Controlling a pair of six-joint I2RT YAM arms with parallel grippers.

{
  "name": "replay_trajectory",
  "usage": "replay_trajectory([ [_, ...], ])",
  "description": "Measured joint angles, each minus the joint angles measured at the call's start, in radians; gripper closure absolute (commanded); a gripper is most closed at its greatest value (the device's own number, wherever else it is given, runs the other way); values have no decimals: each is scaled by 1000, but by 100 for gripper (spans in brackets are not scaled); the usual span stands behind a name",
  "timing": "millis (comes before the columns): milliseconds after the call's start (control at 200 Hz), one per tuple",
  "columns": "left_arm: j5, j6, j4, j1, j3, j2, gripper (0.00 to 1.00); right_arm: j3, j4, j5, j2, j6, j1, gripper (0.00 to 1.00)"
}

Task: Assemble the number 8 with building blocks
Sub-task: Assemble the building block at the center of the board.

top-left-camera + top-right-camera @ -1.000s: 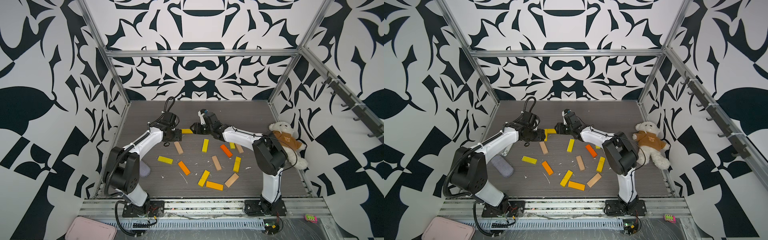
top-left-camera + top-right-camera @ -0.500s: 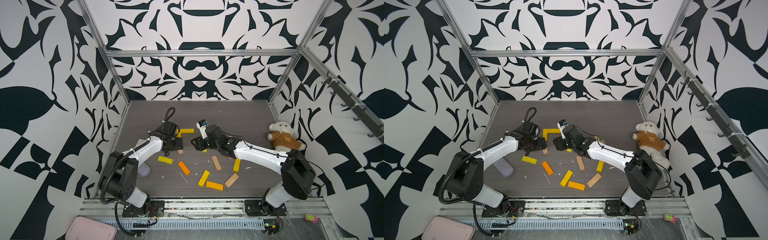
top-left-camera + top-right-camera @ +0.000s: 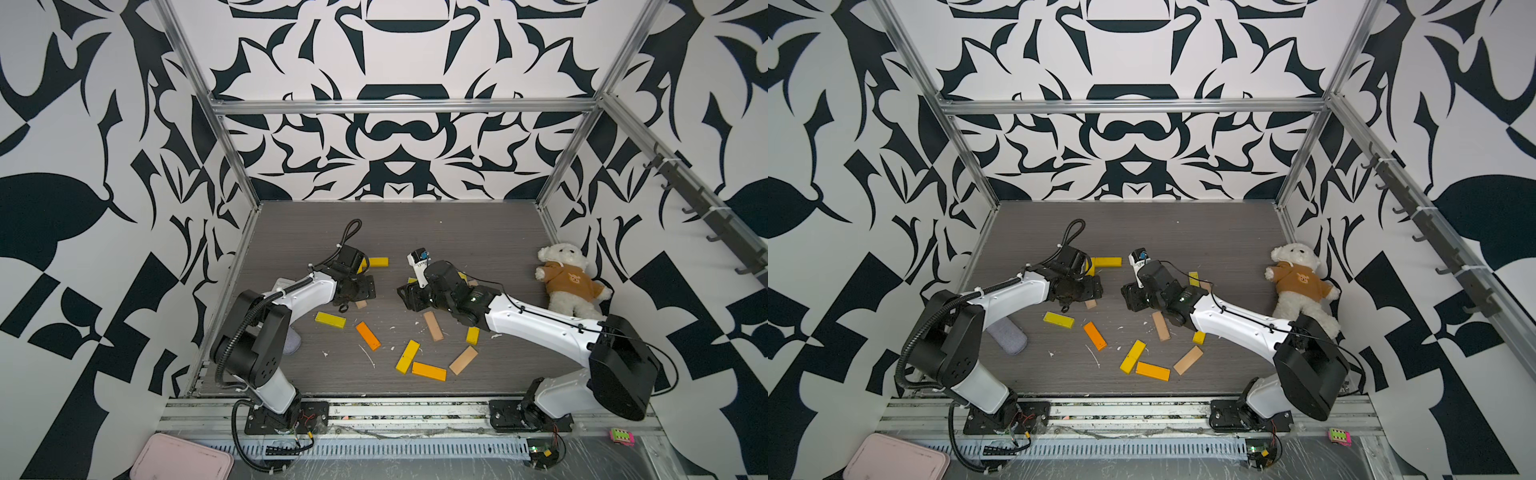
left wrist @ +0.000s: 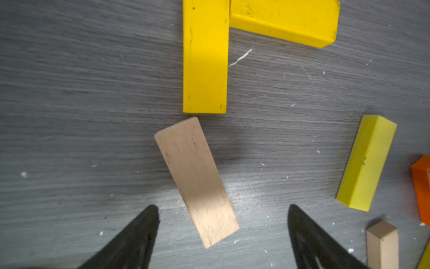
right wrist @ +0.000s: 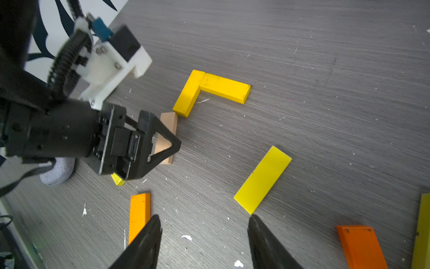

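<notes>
Two yellow building blocks point(image 4: 204, 58) point(image 4: 283, 21) lie flat and touching, in an L, at the back of the table point(image 3: 378, 262). A tan block point(image 4: 195, 179) lies at an angle just below the L's end. My left gripper point(image 4: 222, 206) point(image 3: 361, 291) hovers open over its near end, with neither finger touching it. My right gripper point(image 5: 204, 216) point(image 3: 405, 297) is open with only bare table between its fingers. An orange block point(image 5: 139, 214) lies beside one finger. A lime-yellow block point(image 5: 263, 179) lies ahead of the other.
Several loose blocks lie toward the front: yellow point(image 3: 330, 320), orange point(image 3: 368, 335), tan point(image 3: 433, 326), yellow point(image 3: 407, 356), orange point(image 3: 429, 371), tan point(image 3: 463, 360). A white teddy bear point(image 3: 567, 284) sits by the right wall. A grey cloth lump point(image 3: 1007, 336) lies by the left arm.
Both grippers have drawn back toward the front from the yellow L. The left one now hangs over the tan block with its jaws wider. The right arm has swung its elbow out to the right.
</notes>
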Motion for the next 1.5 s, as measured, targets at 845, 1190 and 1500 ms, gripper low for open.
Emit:
replay_trajectory([
  [845,48,13,-120,264,-221,-622,1,360,-41,108,478,-39,167,37],
  [1190,141,33,-276,415,-223,-757,1,513,-93,117,664,-35,167,44],
  [1500,191,41,-277,419,-224,-757,1,610,-129,151,750,-45,167,53],
])
